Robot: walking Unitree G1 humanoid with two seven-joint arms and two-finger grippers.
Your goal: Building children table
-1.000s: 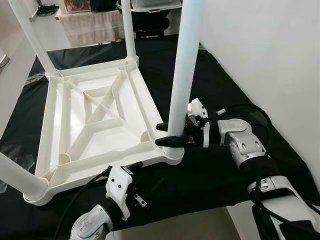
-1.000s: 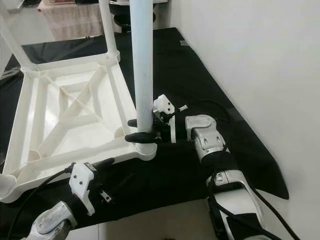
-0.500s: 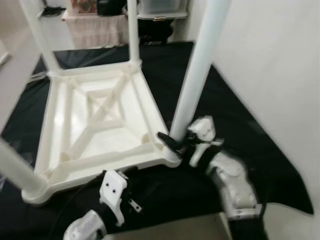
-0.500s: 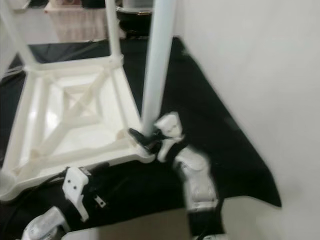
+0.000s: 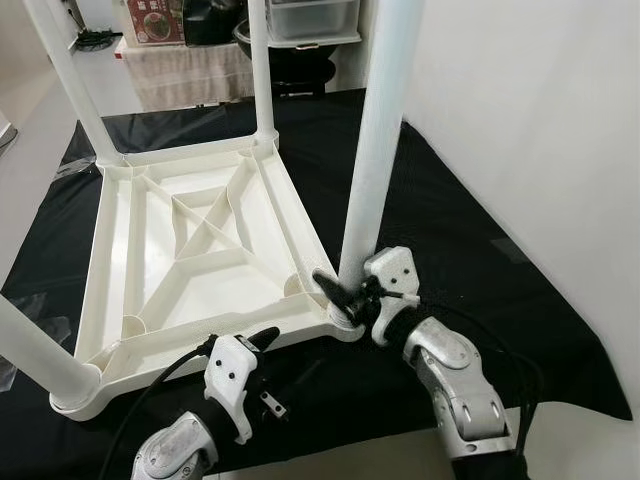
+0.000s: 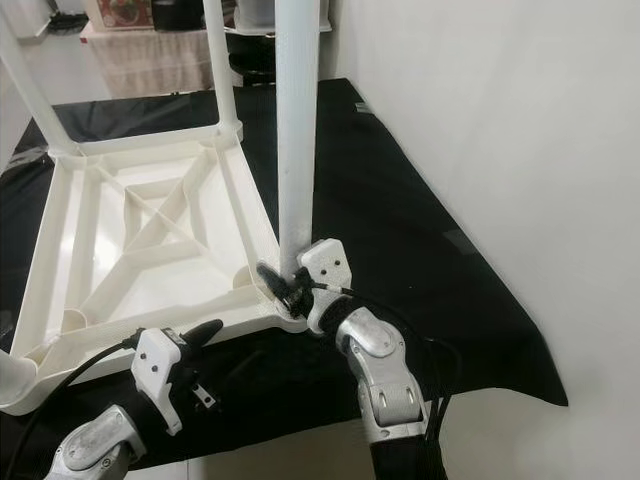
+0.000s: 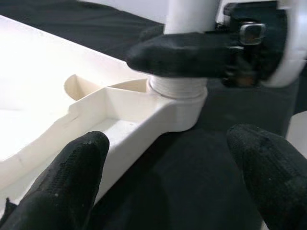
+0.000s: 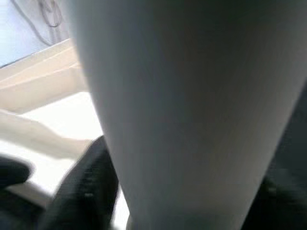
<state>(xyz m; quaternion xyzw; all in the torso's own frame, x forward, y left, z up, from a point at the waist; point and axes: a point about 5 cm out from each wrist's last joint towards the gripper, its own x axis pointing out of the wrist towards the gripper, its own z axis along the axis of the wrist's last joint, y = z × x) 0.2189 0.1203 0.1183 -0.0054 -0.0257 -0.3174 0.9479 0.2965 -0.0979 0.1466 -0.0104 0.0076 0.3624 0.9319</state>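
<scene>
- Black cloth (image 5: 470, 250) covers a table top here, and the white plastic children's table (image 5: 200, 250) lies on it upside down, ribbed underside facing up.
- Nearest the camera, the left gripper (image 5: 262, 338) hangs just off the near edge of the table, not touching it. Its jaws are spread apart with nothing between them; the left wrist view shows the two fingertips (image 7: 72, 177) wide of each other over the cloth.
- Just past that, at the near right corner, the right gripper (image 5: 338, 295) has its jaws clenched around the base of the near right leg (image 5: 380, 130), right above the corner socket (image 7: 180, 103).
- That leg stands upright in its socket.
- The near left leg (image 5: 35, 350) sits in its corner too and angles out toward the camera's left.
- Further back, the far left leg (image 5: 70, 80) and far right leg (image 5: 260, 65) stand up from the far corners.
- Behind the cloth there's a draped low shelf (image 5: 190, 70) with boxes on it, and a white wall (image 5: 530, 120) runs along the right.
</scene>
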